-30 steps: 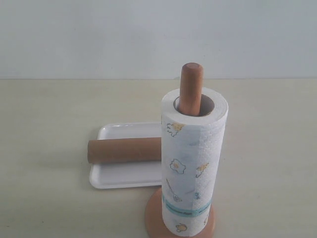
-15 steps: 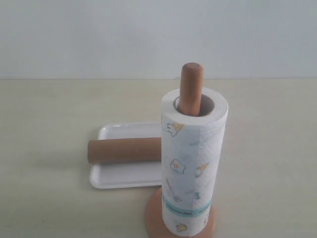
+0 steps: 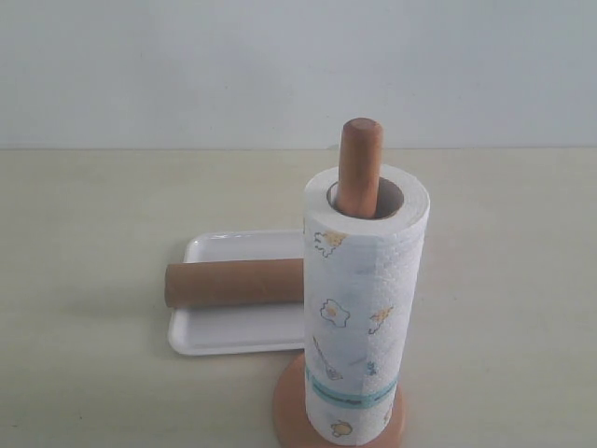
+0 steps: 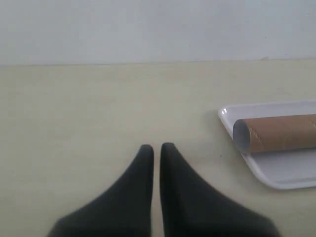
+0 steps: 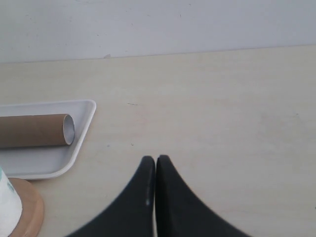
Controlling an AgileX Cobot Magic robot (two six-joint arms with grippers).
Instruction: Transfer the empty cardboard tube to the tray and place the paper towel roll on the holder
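Note:
The brown cardboard tube (image 3: 233, 283) lies on its side in the white tray (image 3: 224, 338); both wrist views show the tube (image 4: 279, 132) (image 5: 34, 130) resting in the tray (image 4: 281, 173) (image 5: 44, 160). The white printed paper towel roll (image 3: 362, 308) stands upright over the wooden holder (image 3: 358, 168), whose post sticks out of the core and whose round base (image 5: 27, 207) sits on the table. My left gripper (image 4: 156, 147) is shut and empty, away from the tray. My right gripper (image 5: 155, 159) is shut and empty too. Neither gripper appears in the exterior view.
A pale beige table (image 3: 93, 205) carries everything, and a plain white wall (image 3: 187, 65) rises behind it. The tray sits left of and just behind the holder in the exterior view.

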